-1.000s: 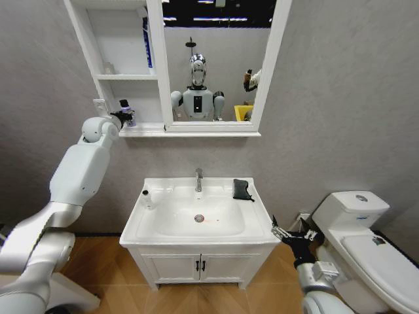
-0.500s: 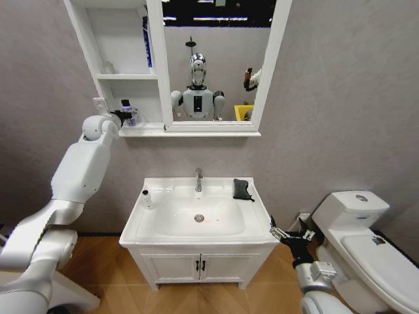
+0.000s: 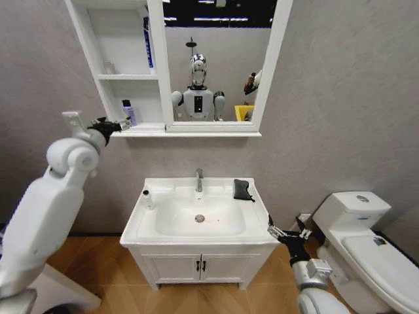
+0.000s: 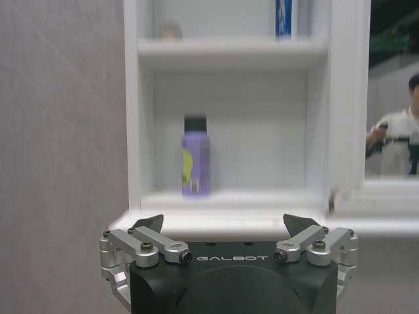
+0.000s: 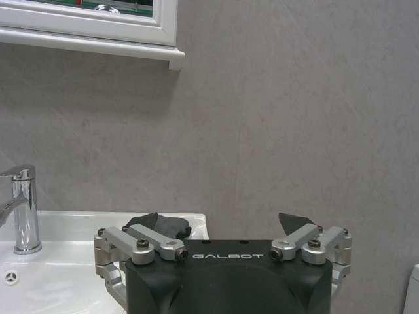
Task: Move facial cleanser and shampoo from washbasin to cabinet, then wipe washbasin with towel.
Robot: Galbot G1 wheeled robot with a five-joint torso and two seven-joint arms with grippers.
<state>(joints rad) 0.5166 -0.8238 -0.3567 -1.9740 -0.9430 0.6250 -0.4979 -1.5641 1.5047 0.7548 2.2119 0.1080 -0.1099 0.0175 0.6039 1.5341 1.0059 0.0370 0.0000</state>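
Left gripper (image 3: 108,123), at the upper left of the head view, hangs just in front of the cabinet (image 3: 88,39) with its jaws spread wide and nothing between them; the left wrist view places the same gripper (image 4: 226,230) just outside the lowest compartment's ledge. Inside that compartment a purple bottle with a dark cap (image 4: 196,156) stands upright, apart from the fingers; it appears again in the head view (image 3: 129,112). A blue item (image 3: 148,42) stands in the compartment above, too small to identify. Right gripper (image 3: 290,235), at the lower right of the head view, sits beside the front right corner of the washbasin (image 3: 255,226), jaws likewise wide and empty, as the right wrist view confirms (image 5: 222,227). On the washbasin rim, right of the chrome tap (image 3: 198,179), lies the black towel (image 3: 243,190). A small white object (image 3: 146,197), possibly a bottle, stands on the left rim.
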